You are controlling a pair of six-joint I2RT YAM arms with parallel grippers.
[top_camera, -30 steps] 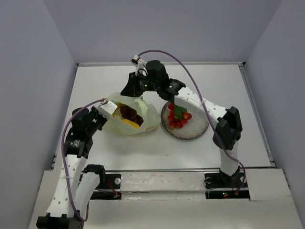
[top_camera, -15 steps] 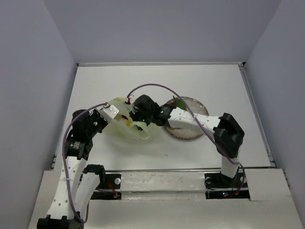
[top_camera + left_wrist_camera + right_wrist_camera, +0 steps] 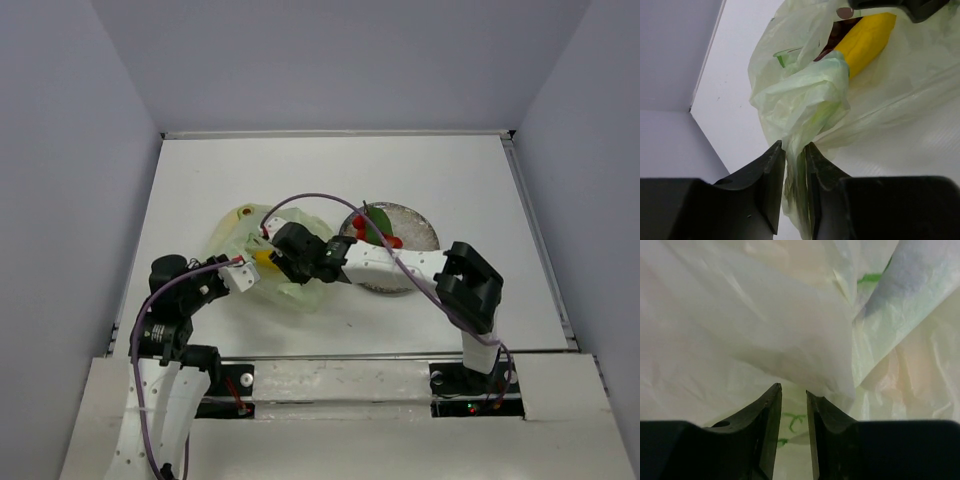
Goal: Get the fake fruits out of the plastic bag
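Plastic bag (image 3: 805, 95) was straddled by the left tool (image 3: 795, 165), the empty right tool (image 3: 794, 395) best widened for the yellow fruit (image 3: 867, 37), both barely parted.

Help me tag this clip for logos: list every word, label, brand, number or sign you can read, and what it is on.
No text can be read in any view.
Green print on the plastic bag: only creased fragments show, not readable.
Speckled grey plate: no lettering visible.
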